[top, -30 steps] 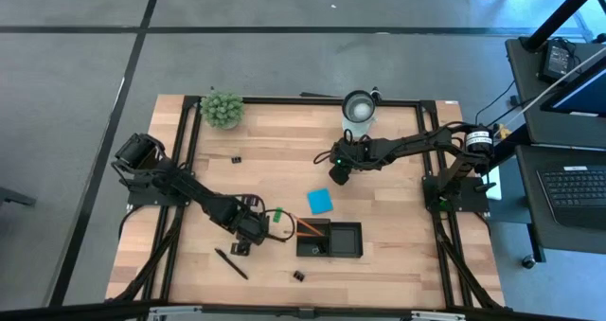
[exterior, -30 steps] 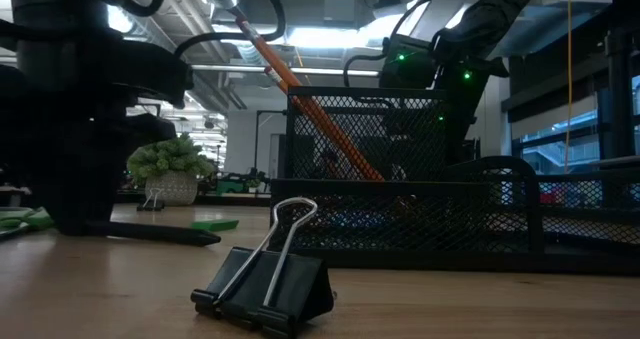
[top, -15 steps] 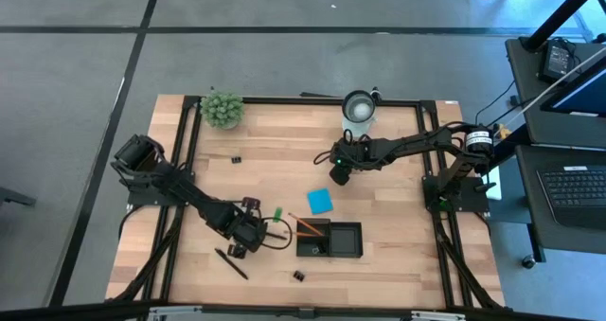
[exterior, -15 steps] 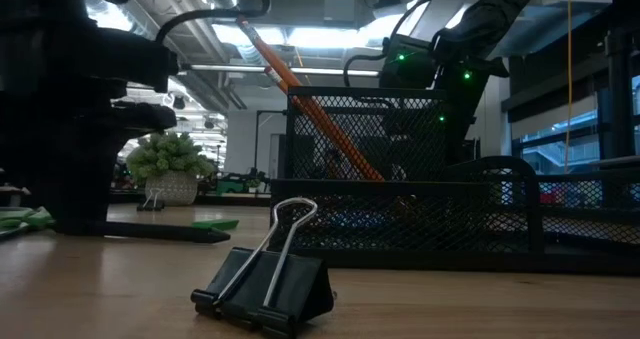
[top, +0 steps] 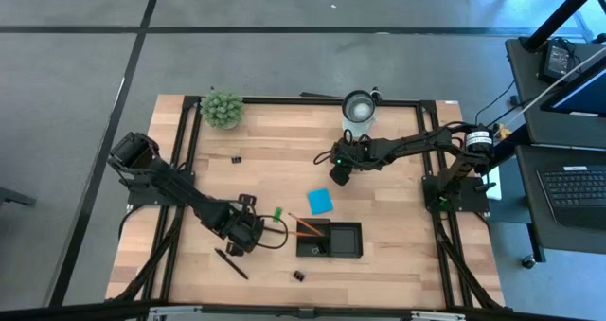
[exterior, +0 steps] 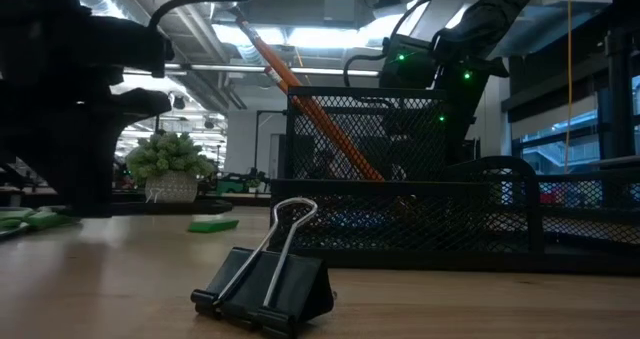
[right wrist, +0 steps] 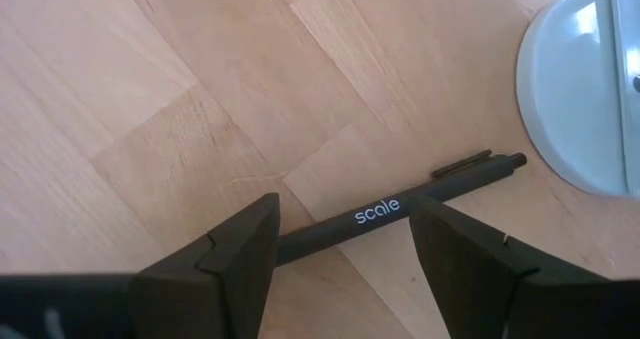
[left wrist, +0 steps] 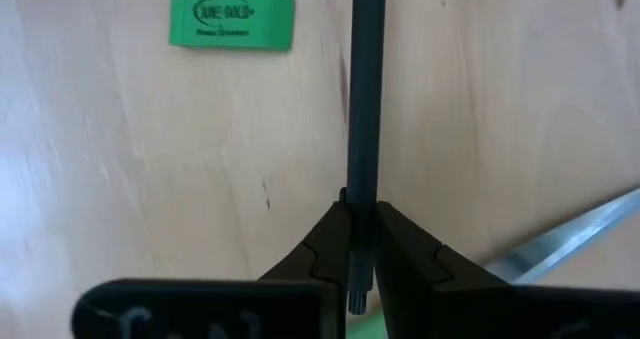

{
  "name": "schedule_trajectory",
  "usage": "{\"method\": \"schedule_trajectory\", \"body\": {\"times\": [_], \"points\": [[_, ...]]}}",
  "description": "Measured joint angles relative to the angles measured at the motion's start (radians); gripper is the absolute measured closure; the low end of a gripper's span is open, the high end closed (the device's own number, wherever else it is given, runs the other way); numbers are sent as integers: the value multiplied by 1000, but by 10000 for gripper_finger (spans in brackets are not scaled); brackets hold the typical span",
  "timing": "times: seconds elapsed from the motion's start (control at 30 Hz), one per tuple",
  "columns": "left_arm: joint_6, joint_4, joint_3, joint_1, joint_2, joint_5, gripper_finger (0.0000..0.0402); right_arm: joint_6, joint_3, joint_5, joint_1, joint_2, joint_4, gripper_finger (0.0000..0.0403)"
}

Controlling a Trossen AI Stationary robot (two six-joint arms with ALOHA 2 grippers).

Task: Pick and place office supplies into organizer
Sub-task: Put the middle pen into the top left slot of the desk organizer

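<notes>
My left gripper (top: 240,234) (left wrist: 358,229) hovers over the near-left part of the table, left of the black organizer (top: 329,239), shut on a black pen (left wrist: 366,79). A green block (left wrist: 232,21) (top: 277,212) and a scissors blade (left wrist: 560,241) lie flat on the wood below it. My right gripper (top: 336,172) (right wrist: 345,241) hangs open over another black pen (right wrist: 400,207) marked "scale", its fingers standing either side of it. An orange pencil (top: 305,228) (exterior: 310,104) leans in the organizer. The blue pad (top: 319,201) lies flat between the grippers. My left gripper pinches the black pen near one end of its shaft (left wrist: 362,184) between its two fingertips (left wrist: 320,244). The fingers lie across the pen, which runs straight out ahead of them. In the low view no pen lies on the table under this arm.
The white desk lamp stands close beyond the right gripper's pen. The plant ball (top: 222,110) sits at the far left. Binder clips lie at the near edge (top: 298,276) (exterior: 265,289) and far left (top: 236,158). One more black pen (top: 231,263) lies near-left.
My left gripper has risen. The black pen that lay on the table under it in the low view no longer lies there; it has been lifted.
</notes>
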Motion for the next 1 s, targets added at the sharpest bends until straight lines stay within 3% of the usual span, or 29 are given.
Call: {"method": "schedule_trajectory", "body": {"times": [0.3,0.73,1.0], "points": [[0,-94,52,-2,0,-37,375,0,0,0,0,0,0,175],[81,-550,349,-2,-2,-338,375,-20,0,0,0,0,0,175],[199,-589,479,-1,-2,-457,374,-19,0,0,0,0,0,175]]}}
